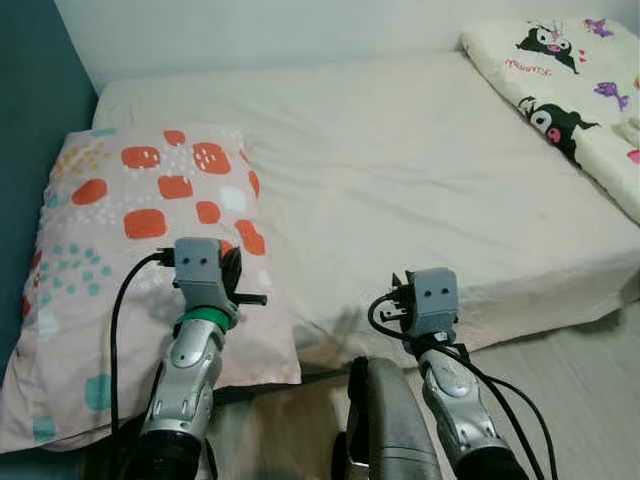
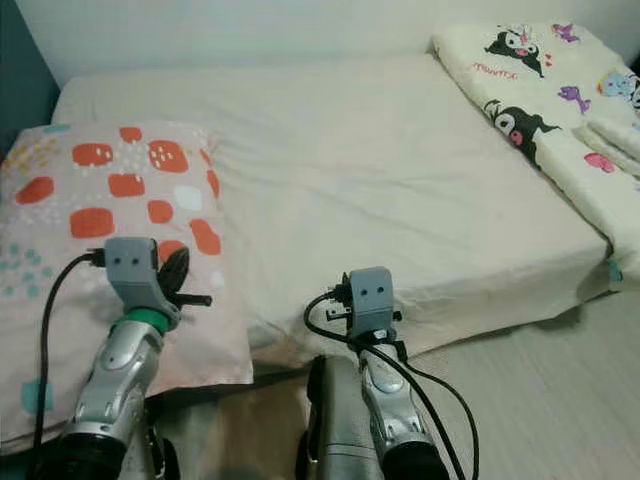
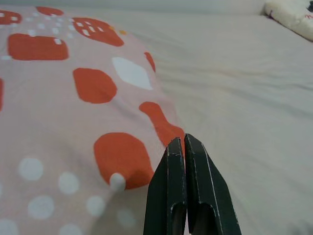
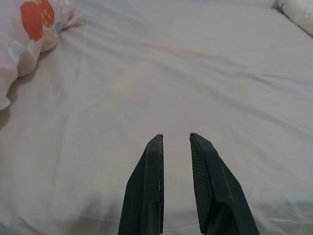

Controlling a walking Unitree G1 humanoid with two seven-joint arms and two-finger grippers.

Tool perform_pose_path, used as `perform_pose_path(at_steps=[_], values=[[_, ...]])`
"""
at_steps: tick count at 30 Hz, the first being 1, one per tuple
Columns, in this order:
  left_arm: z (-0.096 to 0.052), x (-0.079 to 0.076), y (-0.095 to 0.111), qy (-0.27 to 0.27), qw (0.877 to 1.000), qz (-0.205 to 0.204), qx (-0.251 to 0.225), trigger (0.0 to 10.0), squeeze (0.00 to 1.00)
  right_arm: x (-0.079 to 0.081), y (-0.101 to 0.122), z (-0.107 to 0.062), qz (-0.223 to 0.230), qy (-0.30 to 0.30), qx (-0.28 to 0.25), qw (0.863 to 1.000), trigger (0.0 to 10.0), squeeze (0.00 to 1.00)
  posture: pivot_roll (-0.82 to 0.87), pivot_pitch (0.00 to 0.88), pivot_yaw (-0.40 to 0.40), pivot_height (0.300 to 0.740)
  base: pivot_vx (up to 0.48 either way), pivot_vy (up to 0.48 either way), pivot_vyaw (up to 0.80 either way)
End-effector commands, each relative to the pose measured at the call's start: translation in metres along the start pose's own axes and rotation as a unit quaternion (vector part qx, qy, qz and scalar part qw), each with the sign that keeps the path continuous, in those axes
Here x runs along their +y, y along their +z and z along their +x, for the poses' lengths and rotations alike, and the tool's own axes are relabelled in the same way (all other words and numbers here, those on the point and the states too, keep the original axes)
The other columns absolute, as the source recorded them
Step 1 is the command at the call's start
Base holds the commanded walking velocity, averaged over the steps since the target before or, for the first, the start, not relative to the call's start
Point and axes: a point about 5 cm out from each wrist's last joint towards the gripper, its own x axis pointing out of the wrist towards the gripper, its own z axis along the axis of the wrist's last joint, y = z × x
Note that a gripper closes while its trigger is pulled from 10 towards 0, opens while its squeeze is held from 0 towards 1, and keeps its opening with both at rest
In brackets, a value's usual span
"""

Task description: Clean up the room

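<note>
A pink pillow (image 1: 150, 200) with orange and teal patches lies at the left end of the bed, its near end hanging over the front edge. My left gripper (image 3: 184, 142) hovers over the pillow's right side near an orange patch, fingers shut with nothing between them. My right gripper (image 4: 176, 137) points across the cream bed sheet (image 1: 400, 180) near the bed's front edge. It is open by a narrow gap and holds nothing. A white blanket (image 1: 570, 90) printed with black cartoon characters lies folded at the bed's right end.
A teal wall (image 1: 30, 100) runs along the left of the pillow, and a white wall stands behind the bed. Pale wood floor (image 1: 580, 380) shows at the lower right, in front of the bed. Black cables (image 1: 115, 330) loop from both wrists.
</note>
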Motion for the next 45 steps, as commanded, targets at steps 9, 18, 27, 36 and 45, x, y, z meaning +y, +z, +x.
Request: perform_pose_path(at_steps=[9,18,27,36,45], values=[[0.003,-0.002,-0.006,-0.016,1.0,0.018,0.005,10.0,0.0,0.0,-0.005,0.0,-0.001,0.007,0.008,1.0,10.0,0.0,0.01,0.065,-0.051,0.622,0.0,0.0,0.0],[0.002,0.002,-0.014,-0.011,0.999,0.027,0.02,10.0,0.0,0.003,-0.006,0.001,0.0,0.012,0.006,1.0,10.0,0.0,0.01,0.074,-0.053,0.661,0.0,0.0,0.0],[-0.003,0.005,-0.025,-0.024,0.998,0.042,0.048,10.0,0.0,0.004,-0.007,0.0,0.001,0.016,0.008,1.0,10.0,0.0,0.02,0.072,-0.052,0.686,0.0,0.0,0.0],[-0.034,0.021,-0.079,-0.061,0.979,0.101,0.168,10.0,0.0,0.002,-0.026,-0.008,0.017,-0.003,0.048,0.999,10.0,0.0,0.02,0.077,-0.04,0.725,0.0,0.0,0.0],[-0.046,0.031,-0.098,-0.045,0.97,0.112,0.213,10.0,0.0,0.001,-0.044,-0.019,0.019,-0.008,0.088,0.996,10.0,0.0,0.02,0.081,-0.035,0.74,0.0,0.0,0.0]])
